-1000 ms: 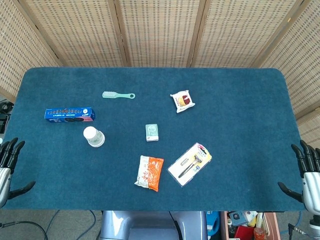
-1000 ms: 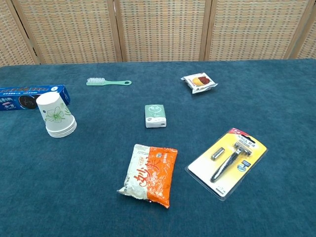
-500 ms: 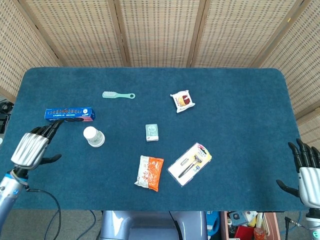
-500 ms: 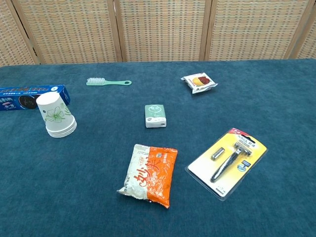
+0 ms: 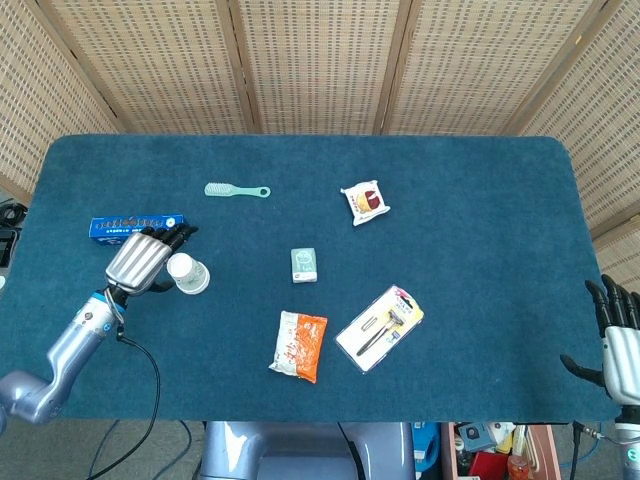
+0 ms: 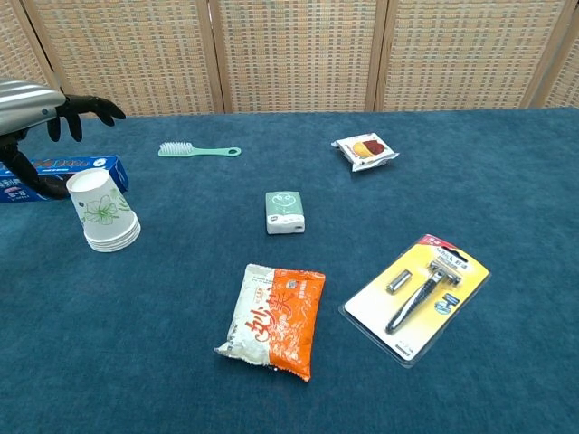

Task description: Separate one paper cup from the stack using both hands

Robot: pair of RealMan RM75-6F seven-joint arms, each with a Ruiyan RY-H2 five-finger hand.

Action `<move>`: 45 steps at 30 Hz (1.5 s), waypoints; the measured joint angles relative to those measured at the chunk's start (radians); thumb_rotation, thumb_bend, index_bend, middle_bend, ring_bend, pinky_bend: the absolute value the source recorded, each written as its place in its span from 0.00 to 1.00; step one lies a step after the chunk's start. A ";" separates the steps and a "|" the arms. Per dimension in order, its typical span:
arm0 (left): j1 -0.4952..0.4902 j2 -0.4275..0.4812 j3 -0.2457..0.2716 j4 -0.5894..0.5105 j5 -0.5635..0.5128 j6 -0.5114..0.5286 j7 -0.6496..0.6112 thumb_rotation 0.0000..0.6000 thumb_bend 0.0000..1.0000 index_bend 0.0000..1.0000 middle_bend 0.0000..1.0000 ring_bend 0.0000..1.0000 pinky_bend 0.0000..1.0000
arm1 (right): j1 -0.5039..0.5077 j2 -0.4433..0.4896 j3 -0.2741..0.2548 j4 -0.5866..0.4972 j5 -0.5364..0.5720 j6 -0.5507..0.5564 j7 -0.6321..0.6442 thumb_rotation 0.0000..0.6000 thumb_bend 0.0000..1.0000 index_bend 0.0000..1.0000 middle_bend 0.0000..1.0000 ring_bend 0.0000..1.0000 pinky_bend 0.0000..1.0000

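Note:
The stack of white paper cups (image 5: pixel 188 273) (image 6: pixel 105 212) with a green flower print stands upside down on the left part of the blue table. My left hand (image 5: pixel 142 258) (image 6: pixel 38 107) hovers just left of and above the stack, fingers spread, holding nothing and not touching the cups. At the table's right front corner my right hand (image 5: pixel 619 338) is open and empty, far from the cups; the chest view does not show it.
A blue biscuit box (image 5: pixel 138 226) lies just behind the left hand. A green brush (image 5: pixel 236 190), a snack packet (image 5: pixel 365 202), a small green pack (image 5: pixel 304 264), an orange bag (image 5: pixel 299 345) and a razor pack (image 5: pixel 380 327) lie across the table (image 5: pixel 480 230).
My left hand has swept from the table's left front edge in to the cup stack and now shows in the chest view. The right hand has sunk slightly lower.

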 measured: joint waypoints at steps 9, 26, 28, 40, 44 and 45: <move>-0.031 -0.043 0.015 0.063 -0.054 -0.047 0.020 1.00 0.12 0.21 0.25 0.36 0.41 | 0.007 -0.002 0.006 0.008 0.022 -0.012 0.002 1.00 0.00 0.00 0.00 0.00 0.00; -0.051 -0.060 0.045 0.072 -0.084 -0.057 0.027 1.00 0.14 0.32 0.34 0.44 0.45 | 0.013 -0.001 0.005 0.010 0.031 -0.019 0.010 1.00 0.00 0.00 0.00 0.00 0.00; -0.052 -0.064 0.047 0.076 -0.088 -0.053 0.029 1.00 0.17 0.34 0.36 0.46 0.45 | 0.013 0.000 0.005 0.010 0.032 -0.020 0.014 1.00 0.00 0.00 0.00 0.00 0.00; -0.047 -0.082 0.053 0.104 -0.090 -0.001 0.011 1.00 0.18 0.47 0.49 0.56 0.50 | 0.016 0.001 0.001 0.011 0.034 -0.027 0.017 1.00 0.00 0.00 0.00 0.00 0.00; -0.041 -0.075 0.057 0.102 -0.089 0.012 -0.006 1.00 0.18 0.47 0.49 0.56 0.50 | 0.019 -0.001 -0.002 0.011 0.032 -0.031 0.014 1.00 0.00 0.00 0.00 0.00 0.00; -0.039 -0.072 0.056 0.099 -0.088 0.020 -0.014 1.00 0.18 0.47 0.49 0.56 0.50 | 0.019 -0.001 -0.003 0.011 0.031 -0.031 0.013 1.00 0.00 0.00 0.00 0.00 0.00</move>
